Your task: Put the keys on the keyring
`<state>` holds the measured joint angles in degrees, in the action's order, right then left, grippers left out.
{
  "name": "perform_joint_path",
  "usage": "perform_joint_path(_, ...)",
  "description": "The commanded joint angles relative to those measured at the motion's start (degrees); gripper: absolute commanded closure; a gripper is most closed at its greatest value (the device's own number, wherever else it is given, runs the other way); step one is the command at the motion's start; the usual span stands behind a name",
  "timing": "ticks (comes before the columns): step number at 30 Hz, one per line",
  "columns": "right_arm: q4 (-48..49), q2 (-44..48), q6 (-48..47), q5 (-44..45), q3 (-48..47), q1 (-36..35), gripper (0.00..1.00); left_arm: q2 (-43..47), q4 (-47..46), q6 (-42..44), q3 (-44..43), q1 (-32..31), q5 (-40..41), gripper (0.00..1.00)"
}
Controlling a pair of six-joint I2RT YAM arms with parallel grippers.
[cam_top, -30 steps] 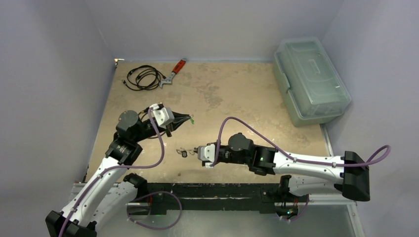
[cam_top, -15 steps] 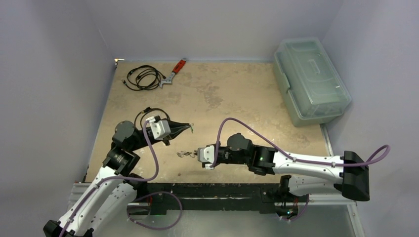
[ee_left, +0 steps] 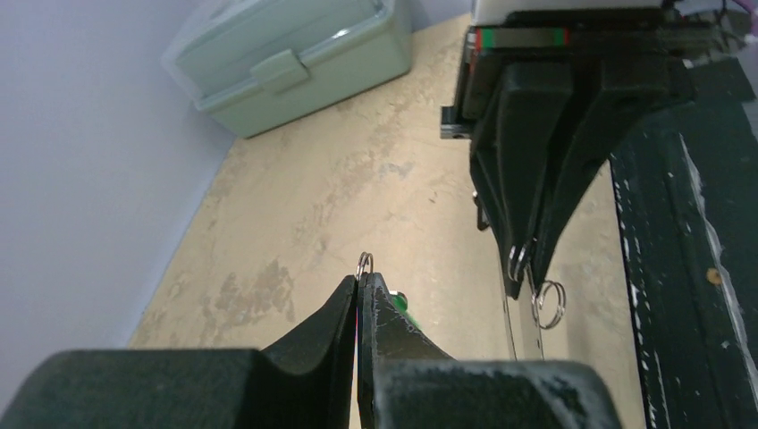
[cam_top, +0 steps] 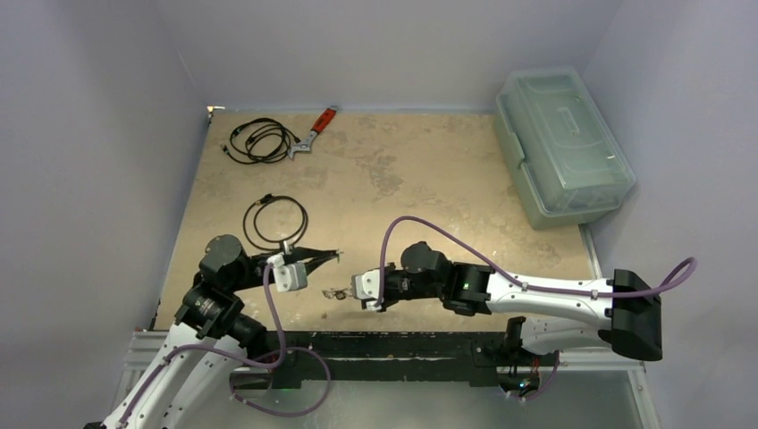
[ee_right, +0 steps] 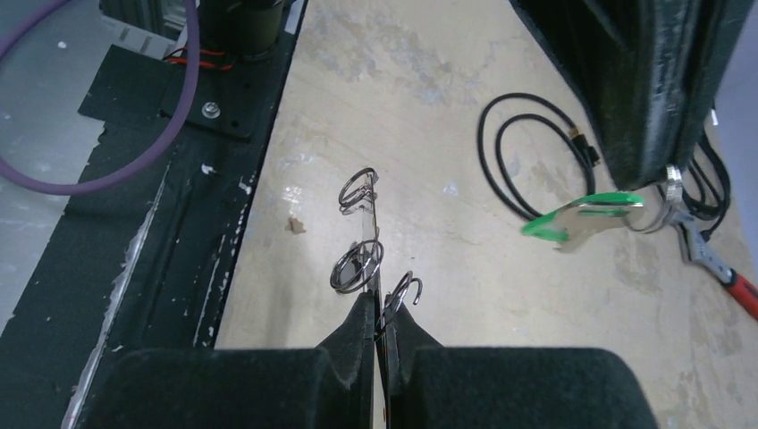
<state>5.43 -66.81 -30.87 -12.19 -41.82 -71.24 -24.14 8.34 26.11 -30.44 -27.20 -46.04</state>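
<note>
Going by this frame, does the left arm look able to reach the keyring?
Probably yes. The left gripper, holding the green key, hangs just beside the keyring in the right gripper, with nothing between them.

The flat tabletop [cam_top: 402, 179] is sandy tan with darker mottled blotches. The lidded plastic box [cam_top: 563, 147] is a pale, translucent green. The small metal key [ee_right: 581, 213] has a bright green tag, and the thin wire keyring [ee_right: 358, 265] is silvery grey. The steel wrench [cam_top: 315, 130] has a red handle, and the coiled cables [cam_top: 261, 141] are black.

Even light, soft shadows, blurry fgnd
</note>
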Motion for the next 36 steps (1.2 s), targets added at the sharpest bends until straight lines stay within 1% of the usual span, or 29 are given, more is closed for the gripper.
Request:
perform_joint_path(1,0.20,0.93,-0.15,-3.14,-3.17,-0.29,1.00,0.78,8.58,10.31,-1.86,-0.46,-7.53,1.00)
perform_joint_path(4,-0.43,1.51,0.01,-4.59,-3.21,-0.52,1.00,2.06,6.37,10.24,0.59,-0.87,-12.17,1.00)
perform_joint_path(6,-0.73,1.94,0.23,-5.63,-3.20,-0.70,1.00,2.39,5.12,9.85,1.72,-0.99,-12.33,1.00)
perform_joint_path(8,-0.59,2.36,0.25,-6.48,-3.18,-0.95,1.00,3.02,4.63,11.92,2.53,-1.02,-11.72,1.00)
perform_joint_path(11,-0.57,2.64,0.33,-6.87,-2.91,-1.21,1.00,3.89,4.29,13.73,3.02,-1.10,-12.86,1.00)
perform_joint_path(16,-1.14,2.11,0.44,-7.76,-3.47,-1.81,1.00,3.92,3.62,14.62,3.61,-1.14,-13.59,1.00)
perform_joint_path(29,-0.93,3.91,-0.09,-7.99,-3.80,-2.45,1.00,3.16,4.33,13.25,3.80,-2.02,-17.81,1.00)
perform_joint_path(36,-1.13,2.27,-1.17,-8.14,-5.01,-2.41,1.00,2.41,4.09,12.27,4.03,-2.15,-20.19,1.00)
